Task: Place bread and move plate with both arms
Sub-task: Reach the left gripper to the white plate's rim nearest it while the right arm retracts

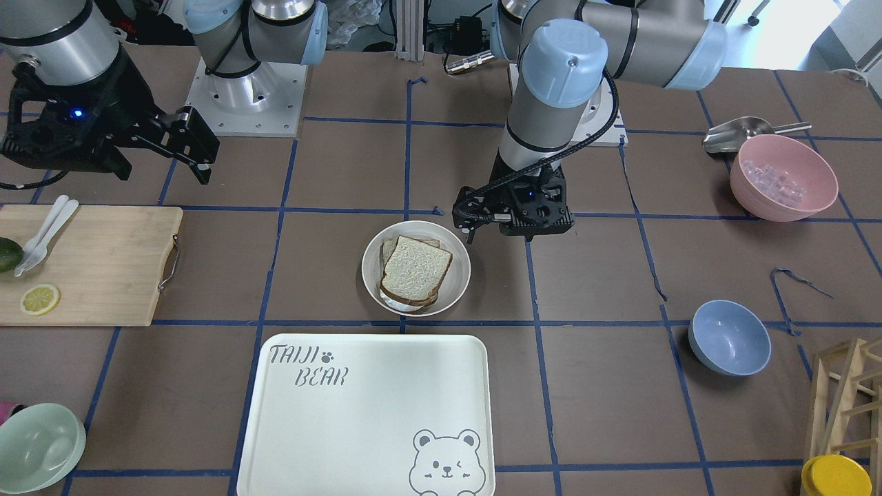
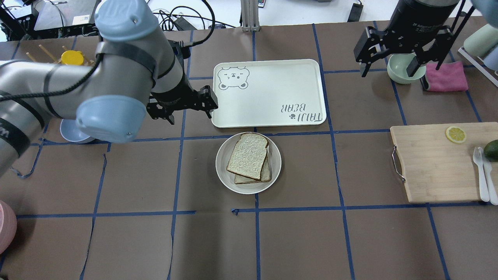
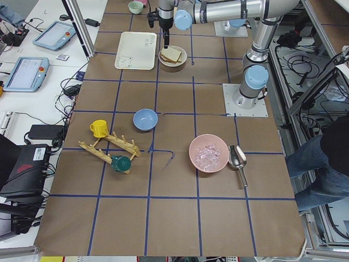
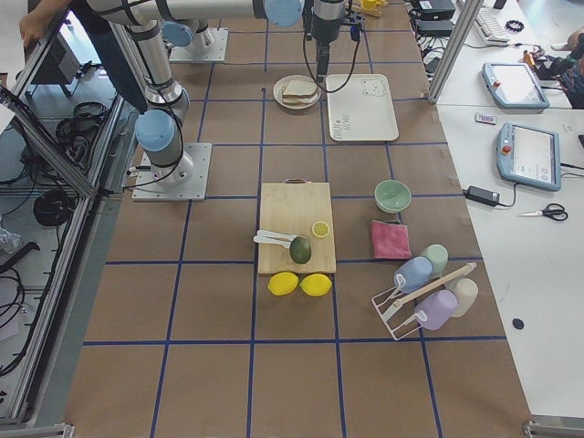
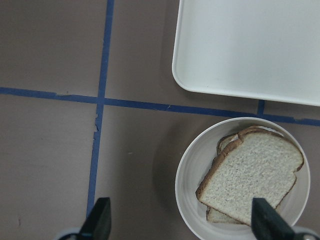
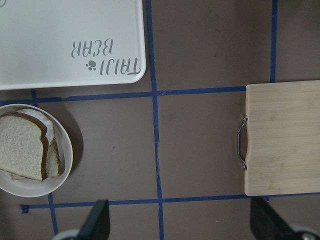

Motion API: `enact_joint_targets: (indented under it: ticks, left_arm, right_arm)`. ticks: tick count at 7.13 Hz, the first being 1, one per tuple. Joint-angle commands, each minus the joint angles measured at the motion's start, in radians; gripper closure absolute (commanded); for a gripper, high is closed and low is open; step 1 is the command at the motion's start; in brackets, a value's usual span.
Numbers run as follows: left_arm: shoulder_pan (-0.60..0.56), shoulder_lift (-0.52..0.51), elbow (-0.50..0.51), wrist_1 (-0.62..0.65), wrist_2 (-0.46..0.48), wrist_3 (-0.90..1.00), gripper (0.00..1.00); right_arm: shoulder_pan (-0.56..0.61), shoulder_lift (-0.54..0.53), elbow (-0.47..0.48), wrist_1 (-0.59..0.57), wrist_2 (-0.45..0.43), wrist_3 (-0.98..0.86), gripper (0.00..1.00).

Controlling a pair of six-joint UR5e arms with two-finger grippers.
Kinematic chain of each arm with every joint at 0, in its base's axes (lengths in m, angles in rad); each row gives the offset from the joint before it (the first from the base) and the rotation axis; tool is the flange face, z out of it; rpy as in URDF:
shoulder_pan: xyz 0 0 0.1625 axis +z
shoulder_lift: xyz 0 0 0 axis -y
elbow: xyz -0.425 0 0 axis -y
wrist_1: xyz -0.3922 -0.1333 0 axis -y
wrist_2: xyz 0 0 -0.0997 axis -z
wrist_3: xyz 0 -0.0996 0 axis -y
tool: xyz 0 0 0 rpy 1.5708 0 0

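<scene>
Mostly hidden beneath the bread is a second slice; I see only its edge, plus a white sliver under it that I can't identify. Both lie in the plate mid-way across the bench, near the bear tray. My left gripper hangs just beside the plate, spread wide and holding nothing, its fingers cut off at the bottom of the wrist view. My right gripper, likewise wide and bare, sits well apart and partly masks a green bowl. A pink bowl holds clear cubes.
</scene>
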Motion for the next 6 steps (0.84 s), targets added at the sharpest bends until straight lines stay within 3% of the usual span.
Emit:
enact_joint_targets:
  ticks: [1, 3, 6]
  left_arm:
    - [-0.003, -0.044, -0.097, 0.115, -0.02, 0.01, 0.0]
    - [-0.003, -0.078, -0.149, 0.124, -0.04, 0.007, 0.0]
    - [0.01, -0.146, -0.151, 0.147, -0.047, 0.051, 0.02]
  right_arm:
    - [0.002, -0.02, 0.041, -0.007, 0.002, 0.026, 0.0]
    - [0.016, -0.02, 0.058, -0.044, -0.004, 0.04, 0.0]
    - [0.035, -0.021, 0.076, -0.053, -0.017, 0.089, 0.0]
